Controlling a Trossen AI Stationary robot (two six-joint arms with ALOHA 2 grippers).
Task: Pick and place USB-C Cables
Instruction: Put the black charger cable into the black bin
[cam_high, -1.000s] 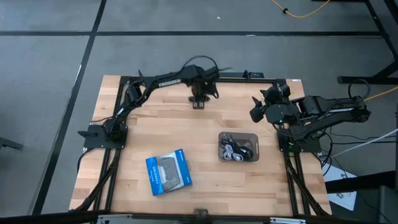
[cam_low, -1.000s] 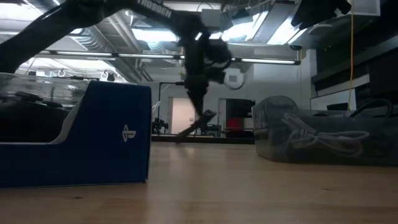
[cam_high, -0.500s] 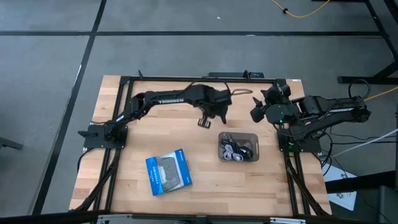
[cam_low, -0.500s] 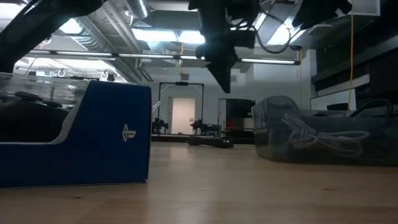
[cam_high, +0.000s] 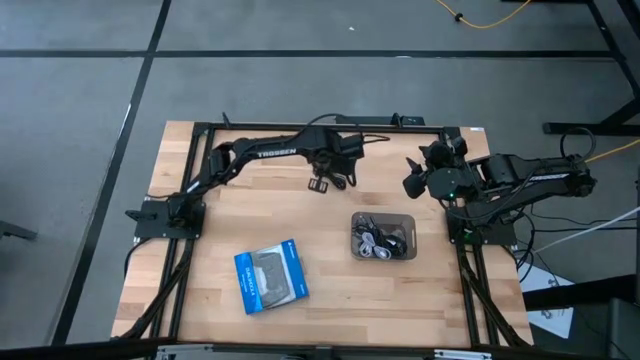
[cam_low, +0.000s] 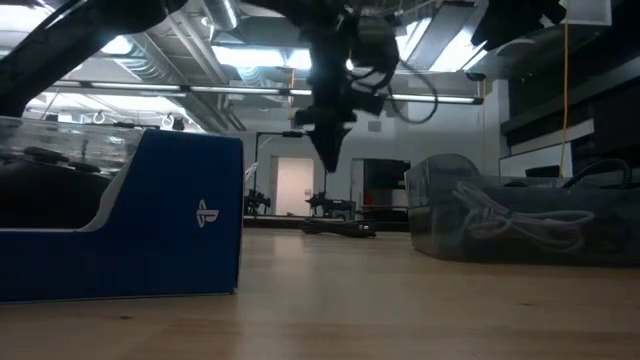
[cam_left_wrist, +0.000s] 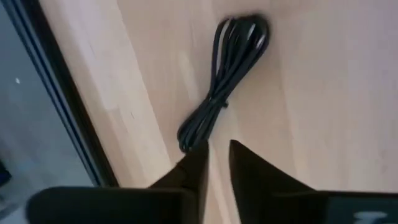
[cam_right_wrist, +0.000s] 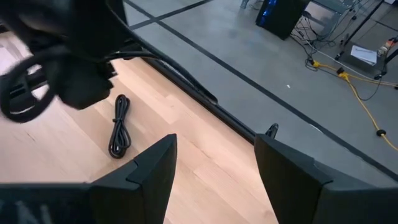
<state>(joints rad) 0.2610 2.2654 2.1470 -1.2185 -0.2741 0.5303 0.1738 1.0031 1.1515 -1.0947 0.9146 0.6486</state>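
One black USB-C cable, tied in a long bundle, lies flat on the wood by the table's far edge. It also shows in the right wrist view and the low view; in the high view my left arm hides part of it. My left gripper hangs above the table just near of that cable, pointing down, its fingers open by a narrow gap. Several more cables, black and silvery-grey, lie in a clear bin. My right gripper waits open above the far right corner.
A blue-and-grey retail package lies toward the near left and stands large in the low view. The clear bin sits right of centre. A black frame rail runs along the far edge. A yellow cord lies on the floor beyond.
My left gripper rose from the black cable and swung right toward the bin without it, then came back left toward the far edge. The cable, tilted up under the gripper a second ago, now lies flat on the table.
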